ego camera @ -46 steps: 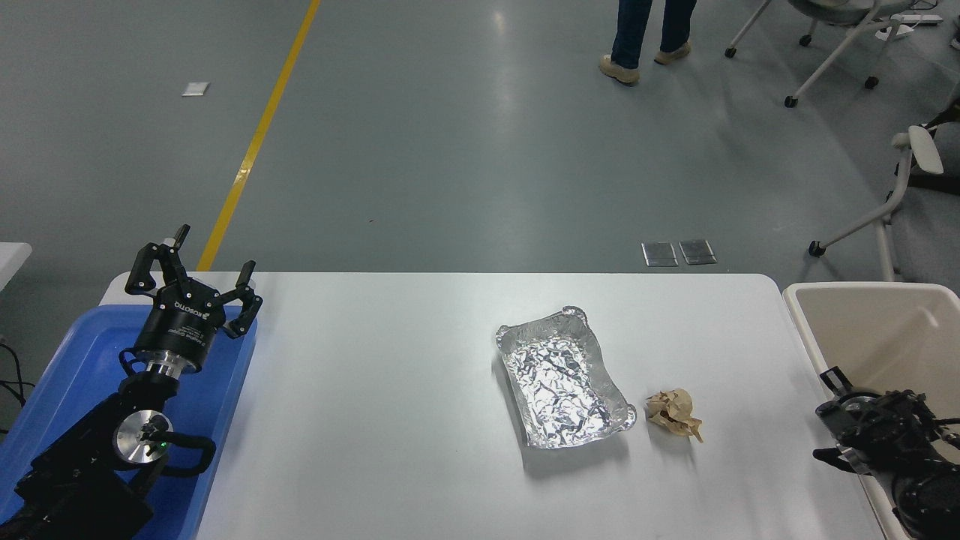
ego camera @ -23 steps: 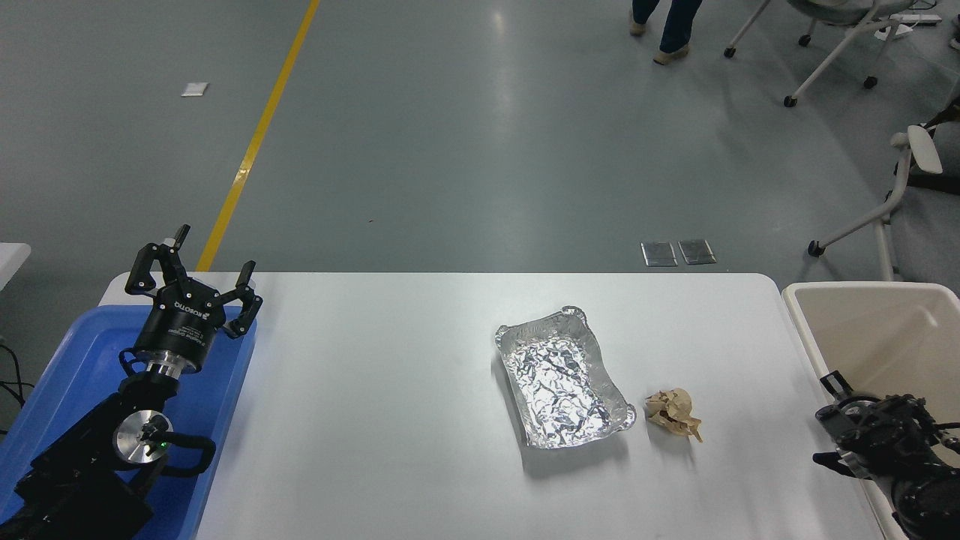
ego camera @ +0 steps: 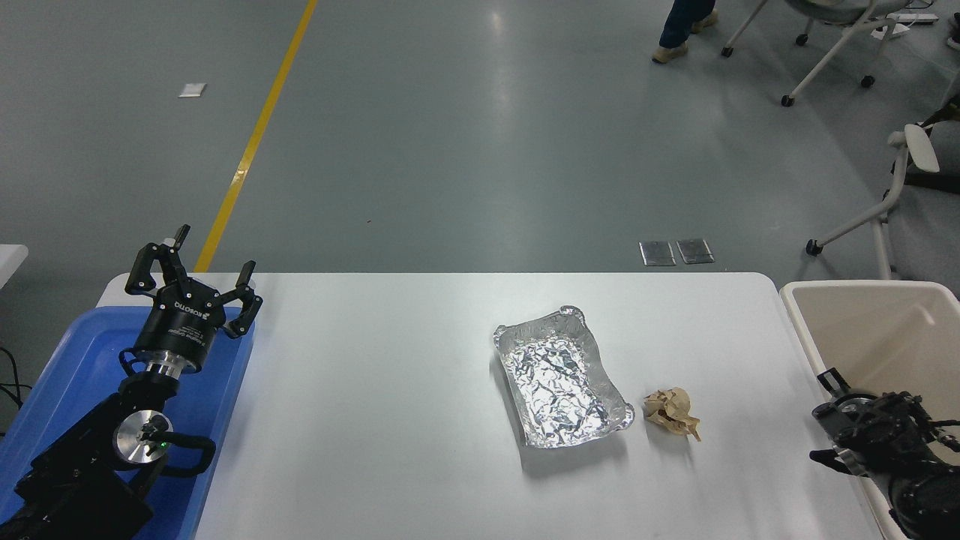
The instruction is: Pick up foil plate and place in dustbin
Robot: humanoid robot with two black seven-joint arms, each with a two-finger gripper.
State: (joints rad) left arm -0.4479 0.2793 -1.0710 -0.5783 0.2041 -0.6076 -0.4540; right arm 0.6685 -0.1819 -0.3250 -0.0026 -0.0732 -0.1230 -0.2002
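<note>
Head view. We note the foil plate [ego camera: 563, 379] lying flat on the white bench [ego camera: 375, 420], right of centre, its long axis running from about 11 o'clock to 5 o'clock, open side up, crinkled floor showing. Nothing grips it. At its 3 o'clock side, just beside the near corner but apart from it, we see a small crumpled brown paper ball [ego camera: 673, 412].

We record the dustbin [ego camera: 877, 330] off the bench's right edge, at 3 o'clock from the plate and well apart from it; its beige rim stands just beside the bench edge.

The right gripper [ego camera: 832, 424] comes in at the lower right corner, over the near rim of the dustbin, at roughly 4 o'clock from the plate. We cannot tell how its fingers stand, as the black parts merge together; we see nothing held in it.

The left gripper [ego camera: 196, 281] sits at the lower left, above the far end of a shallow blue tray [ego camera: 67, 375], pointing toward 12 o'clock. Its fingers are spread wide and hold nothing.

Beyond the bench, at 12 o'clock, we log grey floor with a yellow line [ego camera: 255, 142], and a person's legs [ego camera: 682, 30] at the top edge.
</note>
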